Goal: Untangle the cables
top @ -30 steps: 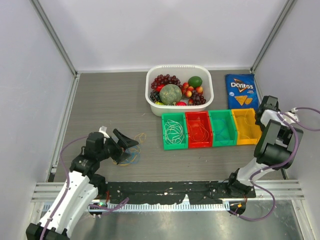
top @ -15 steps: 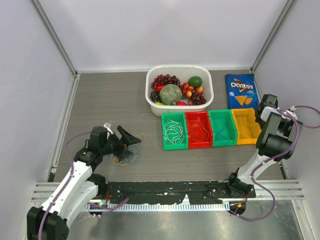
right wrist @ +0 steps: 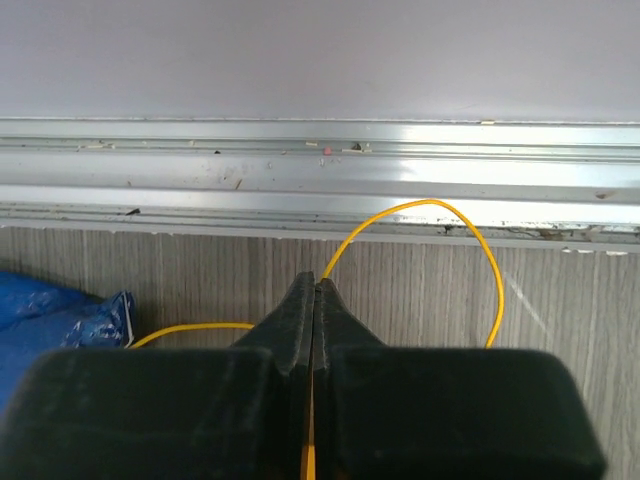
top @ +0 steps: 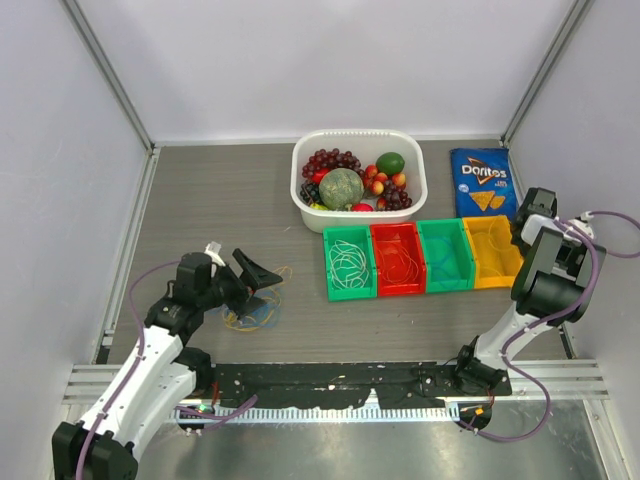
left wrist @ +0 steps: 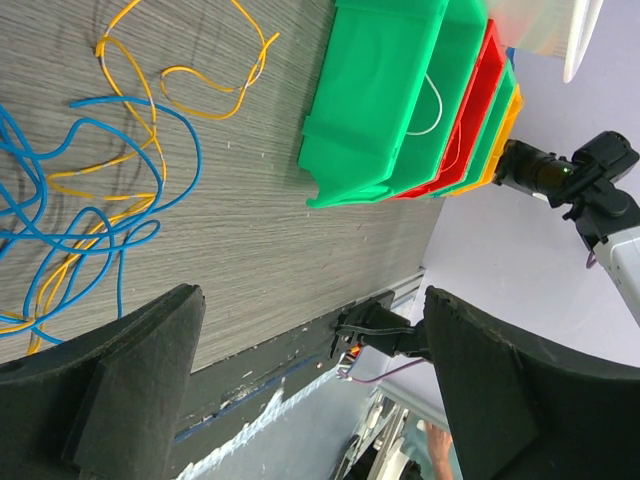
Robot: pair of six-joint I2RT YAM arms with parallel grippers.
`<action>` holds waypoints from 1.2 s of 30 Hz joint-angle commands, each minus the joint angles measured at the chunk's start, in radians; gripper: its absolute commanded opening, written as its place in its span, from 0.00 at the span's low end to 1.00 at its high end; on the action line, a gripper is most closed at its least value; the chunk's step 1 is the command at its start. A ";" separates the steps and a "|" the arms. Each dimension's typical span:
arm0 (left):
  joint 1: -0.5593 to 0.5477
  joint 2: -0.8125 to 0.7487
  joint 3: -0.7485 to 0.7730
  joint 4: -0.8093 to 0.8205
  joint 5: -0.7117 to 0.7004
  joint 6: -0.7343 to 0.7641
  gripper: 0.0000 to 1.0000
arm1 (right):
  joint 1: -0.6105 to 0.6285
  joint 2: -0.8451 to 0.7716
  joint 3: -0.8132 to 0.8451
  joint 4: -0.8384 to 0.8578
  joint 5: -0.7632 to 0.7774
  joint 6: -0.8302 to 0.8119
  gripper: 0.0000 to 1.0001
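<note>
A yellow cable [right wrist: 430, 203] is clamped between the closed right fingers [right wrist: 293, 325]; the left fingers [left wrist: 120, 380] are held wide apart, gripping nothing.

Grey wood-grain table [top: 200, 200]. At upper centre of the frame: white tub [top: 310, 218], filled. At upper right: blue chip bag [top: 481, 182], lying flat. Just below the tub, a row of four, side by side: green bin [top: 350, 292], red bin [top: 398, 289], second green bin [top: 445, 256], yellow bin [top: 490, 250]. At lower left: loose blue and yellow cables [top: 252, 315], tangled, apart from the bins.
</note>
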 commanded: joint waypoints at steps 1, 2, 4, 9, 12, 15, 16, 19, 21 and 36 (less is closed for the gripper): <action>0.004 -0.003 0.034 0.011 0.008 0.017 0.95 | -0.002 -0.130 -0.038 0.038 -0.021 0.014 0.01; 0.003 0.000 0.032 0.014 0.009 0.014 0.95 | -0.002 -0.167 -0.049 0.044 -0.030 0.017 0.01; 0.004 0.008 0.034 0.023 0.015 0.009 0.95 | -0.002 -0.219 -0.070 0.045 -0.040 0.029 0.01; 0.004 0.008 0.040 0.029 0.023 0.008 0.95 | 0.016 -0.316 -0.087 0.007 -0.111 0.054 0.01; 0.004 -0.008 0.042 0.020 0.026 0.009 0.95 | 0.044 -0.382 -0.092 -0.013 -0.129 0.048 0.01; 0.004 -0.035 0.037 0.000 0.023 0.011 0.95 | 0.096 -0.452 -0.092 -0.028 -0.073 0.023 0.01; 0.004 -0.046 0.034 -0.008 0.025 0.011 0.95 | 0.096 -0.456 -0.092 -0.027 -0.100 0.020 0.02; 0.004 -0.084 0.023 -0.031 0.020 0.008 0.95 | 0.101 -0.392 -0.035 -0.117 -0.175 0.006 0.61; 0.004 -0.104 0.015 -0.041 0.013 0.005 0.95 | 0.112 -0.358 -0.033 -0.122 -0.218 -0.006 0.63; 0.004 -0.193 0.005 -0.106 -0.014 -0.027 0.95 | 0.300 -0.295 -0.120 -0.117 0.021 0.226 0.65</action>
